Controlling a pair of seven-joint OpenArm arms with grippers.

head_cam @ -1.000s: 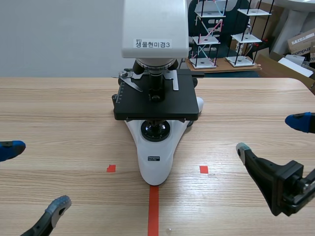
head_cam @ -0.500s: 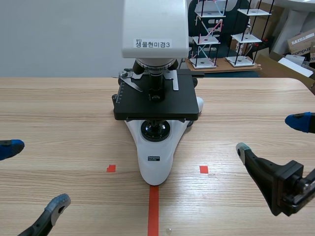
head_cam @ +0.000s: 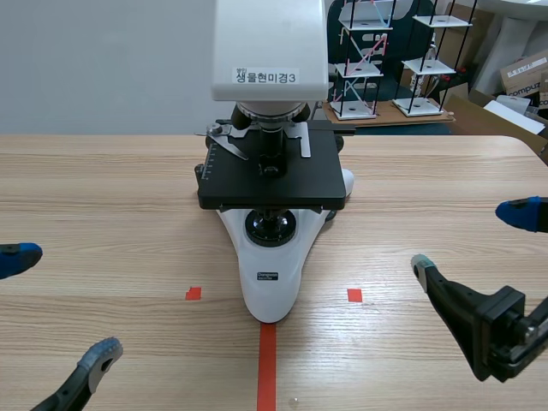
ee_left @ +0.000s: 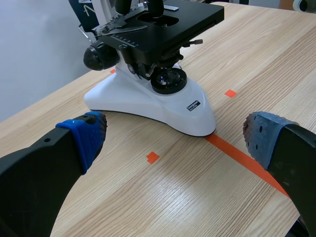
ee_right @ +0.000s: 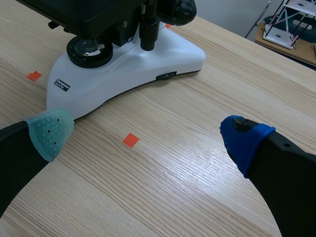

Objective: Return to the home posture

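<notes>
Item: white microscope (head_cam: 270, 257) with black stage (head_cam: 272, 180), standing upright at the middle of the wooden tabletop (head_cam: 128, 188), its foot pointing toward the robot and its tip touching the far end of the orange-red tape line (head_cam: 267, 368); a printed label (head_cam: 266, 77) sits on the white head. Two small orange-red tape squares (head_cam: 193, 294) (head_cam: 354, 294) lie on either side of the foot, one on each side of the line. Left tool (head_cam: 64, 304): low at the near left edge, fingers spread wide, nothing between them; its wrist view shows the blue pad (ee_left: 89, 136) and the grey pad (ee_left: 261, 136) well apart, with the microscope (ee_left: 148, 98) ahead of the tool (ee_left: 174, 133) and clear of both fingers. Position matches the frame of a second ago. Right tool (head_cam: 467, 237): low at the near right edge, fingers likewise spread wide and empty; its wrist view shows the grey-green pad (ee_right: 52, 131) and the blue pad (ee_right: 244, 140) far apart, with the microscope's foot (ee_right: 128, 69) ahead of the tool (ee_right: 146, 133), apart from both pads. Change: against the earlier frame the right tool's nearer finger and body sit slightly lower and nearer the robot; the microscope has not shifted. Background: wire-frame shelving (head_cam: 368, 60) and a cardboard box (head_cam: 522, 73) beyond the tabletop's far edge.
</notes>
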